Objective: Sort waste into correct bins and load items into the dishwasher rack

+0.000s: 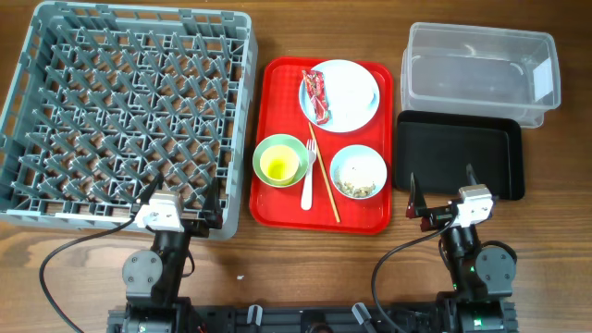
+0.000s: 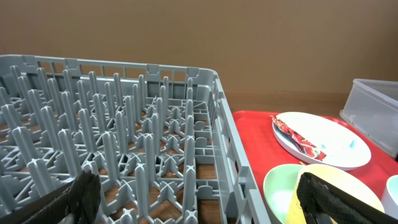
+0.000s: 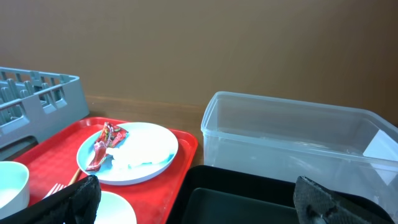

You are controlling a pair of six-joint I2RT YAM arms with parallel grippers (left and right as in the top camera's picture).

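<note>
narrow gaps beside red tray point(image 1: 273, 207), rack pegs point(image 1: 129, 120) crowd left

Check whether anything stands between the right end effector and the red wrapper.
Nothing blocks it outright. The right end effector, open, hovers by the near corner of the black tray; the wrapper lies in plain sight on the plate. Only the bowl of scraps sits close beside the direct line, so a low approach might brush it.

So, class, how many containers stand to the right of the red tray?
2. A clear tub at the back, and a black tray just in front of it. None seem hidden.
</note>
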